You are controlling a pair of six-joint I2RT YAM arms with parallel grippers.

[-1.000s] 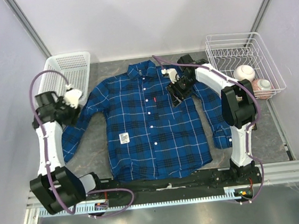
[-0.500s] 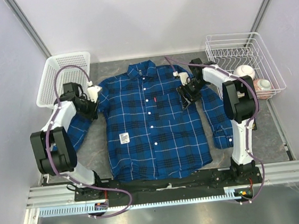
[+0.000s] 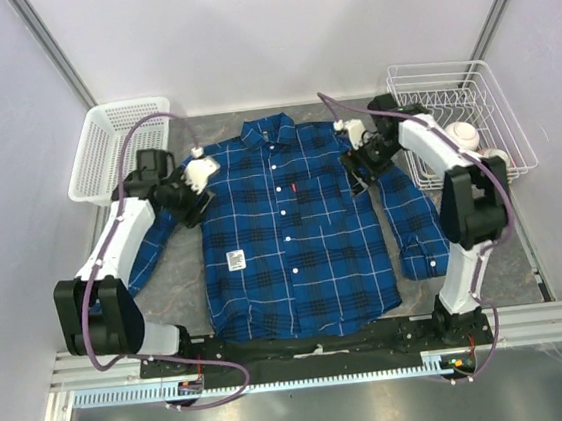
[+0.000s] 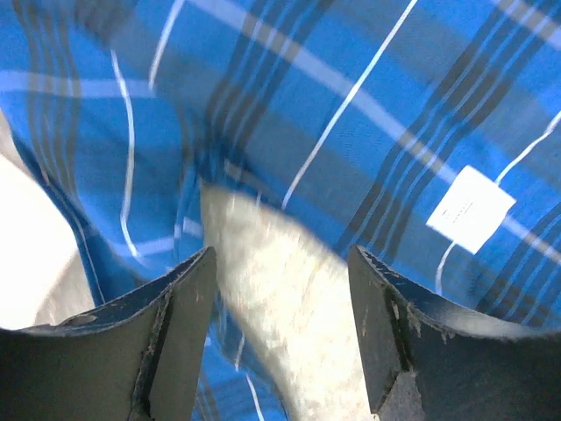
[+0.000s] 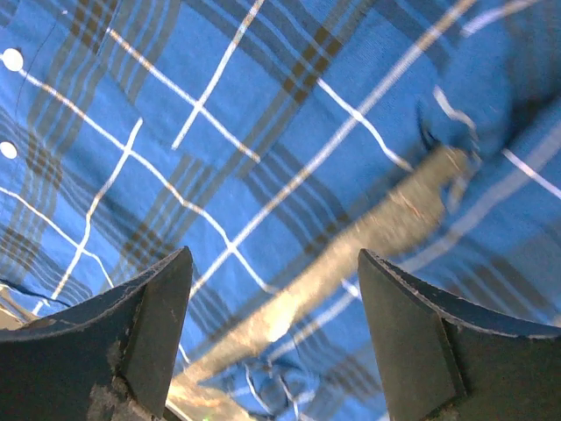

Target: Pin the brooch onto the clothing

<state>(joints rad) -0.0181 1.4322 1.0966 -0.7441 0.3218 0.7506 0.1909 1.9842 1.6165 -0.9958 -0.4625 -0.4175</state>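
Note:
The clothing [image 3: 284, 235] is a blue plaid shirt lying flat and face up on the grey table, its white tag [image 3: 234, 260] on the lower left front. The brooch is out of view. My left gripper [image 3: 189, 200] hovers open over the shirt's left armpit. In the left wrist view the left gripper [image 4: 280, 259] frames a strip of bare table [image 4: 280, 289] between sleeve and body, with the tag [image 4: 471, 209] to the right. My right gripper [image 3: 357, 178] hangs open over the right armpit. In the right wrist view the right gripper [image 5: 273, 256] holds nothing, above plaid cloth [image 5: 263, 114] and a narrow gap of table [image 5: 368, 232].
A white plastic basket [image 3: 119, 147] stands at the back left. At the back right, a white wire rack [image 3: 429, 89] holds two small bowls [image 3: 459, 136]. Walls close in the table on three sides. Both sleeves spread out beside the shirt body.
My left gripper swung in from outside the left sleeve to the left armpit. My right gripper moved right, off the chest area to the right armpit. Both sets of jaws have widened.

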